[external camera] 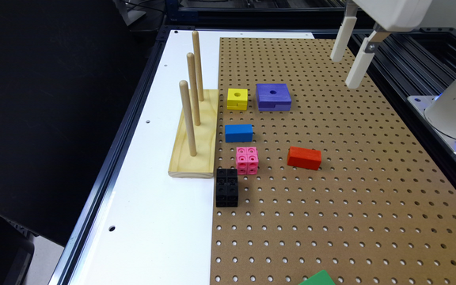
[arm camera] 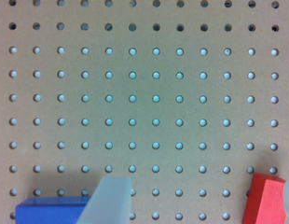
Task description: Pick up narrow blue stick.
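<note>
A: Where's your gripper [external camera: 348, 60]?

B: High over the pegboard's [external camera: 331, 198] far edge, fingers spread, holding nothing.

A: And the blue stick [external camera: 239, 133]?

B: Flat on the board beside the peg stand [external camera: 194, 152], well apart from you, at roughly 8 o'clock in the exterior view.

A: Risks?

B: The pink block [external camera: 247, 160] sits just beside it at 5 o'clock; you could clip that, or the pegs, or drift to the purple block [external camera: 273, 96].

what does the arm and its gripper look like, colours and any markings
The gripper has a glossy white body with two long, plain white, squared fingers; a grey metal bracket with a screw joins one finger to the body. In the wrist view the fingertips look pale and translucent. The arm's white base bears a yellow triangular warning sticker and glows blue underneath.
</note>
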Robot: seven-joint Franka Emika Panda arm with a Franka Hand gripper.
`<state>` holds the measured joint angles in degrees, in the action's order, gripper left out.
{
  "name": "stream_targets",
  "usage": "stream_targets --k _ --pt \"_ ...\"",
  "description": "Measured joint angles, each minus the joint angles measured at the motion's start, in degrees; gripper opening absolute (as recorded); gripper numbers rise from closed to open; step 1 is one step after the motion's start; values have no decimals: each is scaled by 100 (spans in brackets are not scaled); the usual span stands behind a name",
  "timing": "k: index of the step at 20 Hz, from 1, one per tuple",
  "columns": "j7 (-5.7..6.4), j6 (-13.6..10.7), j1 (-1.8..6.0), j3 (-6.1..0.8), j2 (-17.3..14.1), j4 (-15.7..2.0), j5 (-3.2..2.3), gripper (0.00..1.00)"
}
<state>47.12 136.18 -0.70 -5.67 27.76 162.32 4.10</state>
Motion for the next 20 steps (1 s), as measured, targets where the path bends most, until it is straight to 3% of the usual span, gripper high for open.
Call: stream_targets --k 3,8,12,20 --pt "0 28 -5 -9 -132 -131 0 100" --pt "0 300 -6 -18 -671 -439 0 100" --pt "0 343 -5 -20 -1009 -691 0 100" --pt "0 343 -4 -20 -1251 -967 0 100"
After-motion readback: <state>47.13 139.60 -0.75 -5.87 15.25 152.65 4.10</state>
